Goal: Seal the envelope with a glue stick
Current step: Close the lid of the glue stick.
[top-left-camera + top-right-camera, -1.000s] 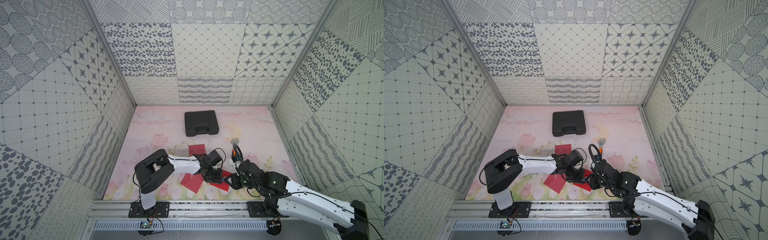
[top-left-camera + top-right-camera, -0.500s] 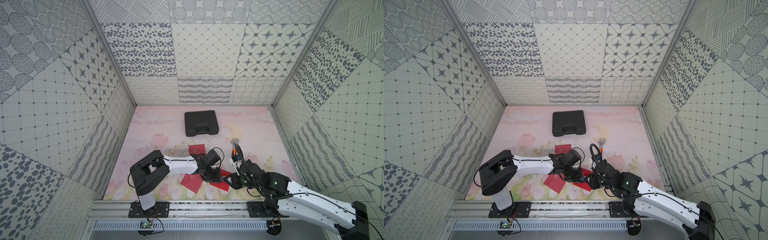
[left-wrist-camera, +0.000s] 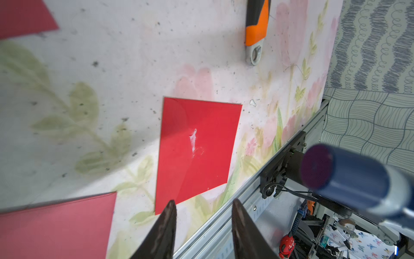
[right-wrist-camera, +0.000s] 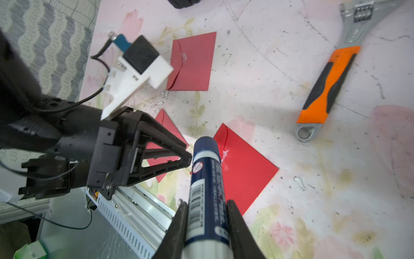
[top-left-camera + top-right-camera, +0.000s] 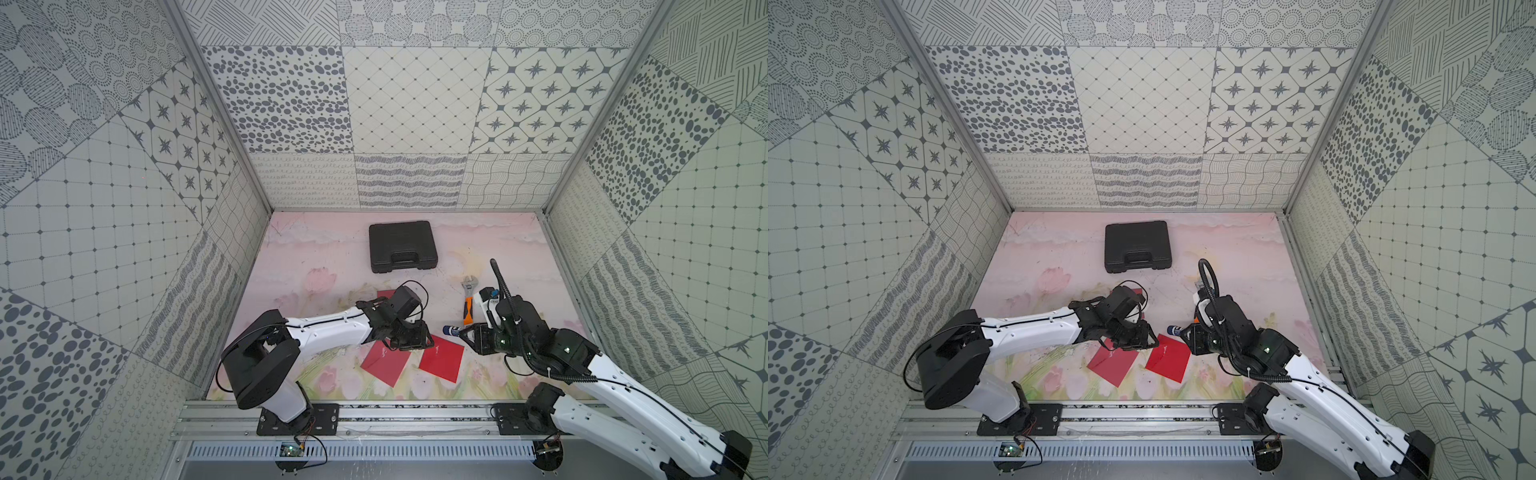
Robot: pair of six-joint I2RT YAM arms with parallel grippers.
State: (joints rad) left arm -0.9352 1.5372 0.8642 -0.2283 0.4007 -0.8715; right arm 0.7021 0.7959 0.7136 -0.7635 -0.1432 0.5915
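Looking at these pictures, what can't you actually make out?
The glue stick: label print too small to read in the right wrist view; rear end cut off by the frame edge.
The farthest red envelope: mostly covered by the left arm's wrist camera in both top views.
The adjustable wrench: head cut off by the left wrist view's edge.
The black case: closed, contents hidden.

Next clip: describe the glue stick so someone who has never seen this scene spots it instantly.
From the black case at the back of the floral table, come forward past the orange-handled wrench to the right gripper. The glue stick is the short cylinder clamped in it, held off the table. Only it has a navy cap and barcode label.
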